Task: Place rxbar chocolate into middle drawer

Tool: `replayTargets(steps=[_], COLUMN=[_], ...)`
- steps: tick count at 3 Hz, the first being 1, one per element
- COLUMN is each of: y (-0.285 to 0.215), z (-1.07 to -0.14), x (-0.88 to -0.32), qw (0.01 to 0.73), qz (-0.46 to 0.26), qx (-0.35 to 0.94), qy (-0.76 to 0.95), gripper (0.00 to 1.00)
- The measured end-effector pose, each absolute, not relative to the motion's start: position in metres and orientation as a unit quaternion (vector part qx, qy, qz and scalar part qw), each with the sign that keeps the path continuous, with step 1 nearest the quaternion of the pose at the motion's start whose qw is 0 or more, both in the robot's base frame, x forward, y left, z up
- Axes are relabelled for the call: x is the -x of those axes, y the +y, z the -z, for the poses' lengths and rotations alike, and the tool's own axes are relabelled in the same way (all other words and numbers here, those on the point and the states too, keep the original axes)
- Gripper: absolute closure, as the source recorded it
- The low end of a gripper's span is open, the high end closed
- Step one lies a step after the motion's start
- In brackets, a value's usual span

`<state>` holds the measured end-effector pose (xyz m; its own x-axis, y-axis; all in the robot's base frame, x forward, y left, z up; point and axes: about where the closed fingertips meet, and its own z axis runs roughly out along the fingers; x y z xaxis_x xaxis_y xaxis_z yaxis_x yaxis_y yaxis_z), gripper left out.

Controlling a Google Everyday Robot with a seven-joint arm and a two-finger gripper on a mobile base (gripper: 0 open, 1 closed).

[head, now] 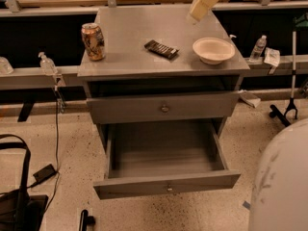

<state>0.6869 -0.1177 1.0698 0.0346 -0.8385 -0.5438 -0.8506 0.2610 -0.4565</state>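
The rxbar chocolate (pixel 161 49), a flat dark bar with pale lettering, lies on the grey cabinet top (pixel 130 28) between the can and the bowl. The middle drawer (pixel 166 184) is pulled out and nothing shows inside it. My gripper (pixel 195 15), a cream-coloured arm end, hangs at the top edge of the camera view, above the back right of the cabinet top, behind and to the right of the bar, and apart from it.
An orange-patterned can (pixel 93 41) stands at the top's left. A white bowl (pixel 213 50) sits at its right. The upper knobbed drawer (pixel 165 108) is shut. My white body (pixel 281 186) fills the lower right. A black bag (pixel 17 206) and cable lie on the floor at left.
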Motion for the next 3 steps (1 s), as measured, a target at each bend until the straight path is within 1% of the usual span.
replayTargets(steps=[2, 3], y=[-0.106, -0.097], z=[-1.003, -0.936], x=[-0.746, -0.761], qw=[0.395, 0.398], qz=[-0.008, -0.030], qx=[0.528, 0.486], qy=[0.752, 0.778], gripper=[0.00, 0.00])
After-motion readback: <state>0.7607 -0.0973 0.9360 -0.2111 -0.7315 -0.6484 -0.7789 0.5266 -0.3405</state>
